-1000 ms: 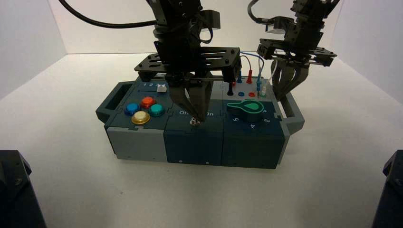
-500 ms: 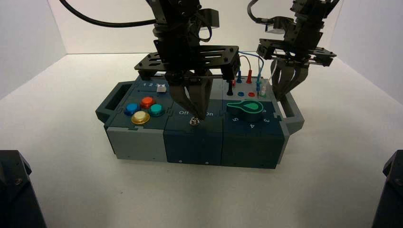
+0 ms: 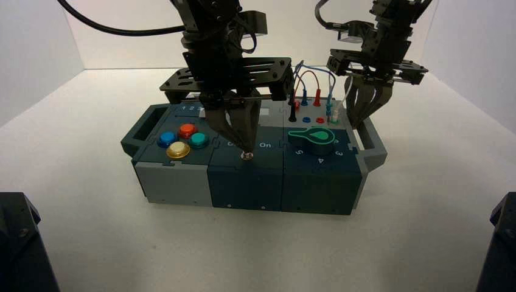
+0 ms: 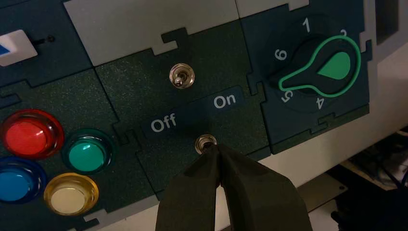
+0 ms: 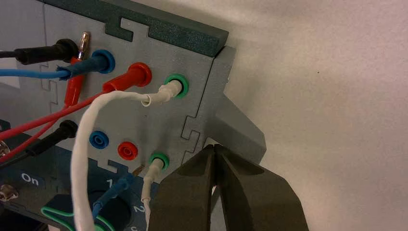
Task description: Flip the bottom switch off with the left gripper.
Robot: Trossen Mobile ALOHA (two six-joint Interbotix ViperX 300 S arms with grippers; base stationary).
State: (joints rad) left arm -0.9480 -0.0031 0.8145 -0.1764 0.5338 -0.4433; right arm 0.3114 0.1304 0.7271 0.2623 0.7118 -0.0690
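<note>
While the bottom switch is sitting in the box's near middle panel, below the "Off" and "On" lettering, your left claw is covering its lever, so you cannot tell which way it is pointing. Your left claw is keeping its tips together right at the collar, contact being unclear, and your right claw is hovering closed by the right handle.

The lever of the bottom switch is hidden behind the left pincer in the left wrist view. From above, that pincer blocks the top switch, most of "Off" and part of the white slider. The left wrist view's edge cuts off the blue button; the right's crops the dial, partly behind wires.
</note>
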